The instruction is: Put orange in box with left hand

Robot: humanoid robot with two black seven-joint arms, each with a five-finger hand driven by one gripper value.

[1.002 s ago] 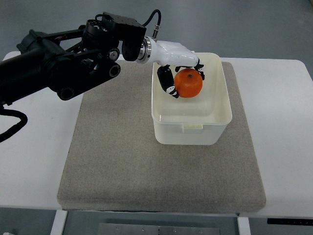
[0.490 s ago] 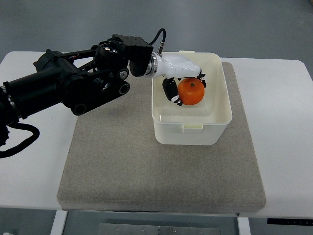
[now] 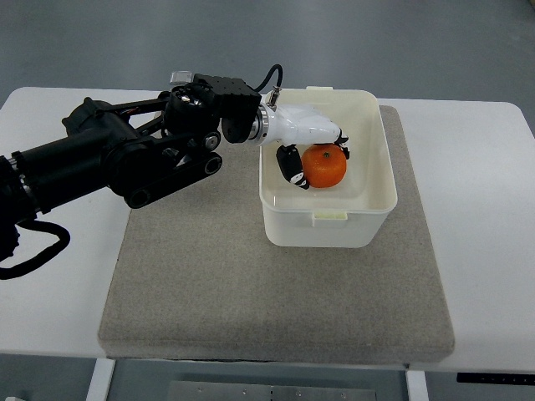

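One orange [image 3: 324, 165] sits gripped in the left hand [image 3: 308, 138]. One box [image 3: 328, 217] surrounds the hand, on one mat [image 3: 209, 276].

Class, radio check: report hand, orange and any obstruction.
Left hand shut on orange, inside box. Not released yet. Right hand out of view. Nothing in the way.

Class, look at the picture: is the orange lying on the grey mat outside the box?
No, the orange is inside the box, with the left hand around it.

A grey felt-like mat [image 3: 276, 292] lies flat on a white table [image 3: 489, 217], above a grey floor [image 3: 418, 42].
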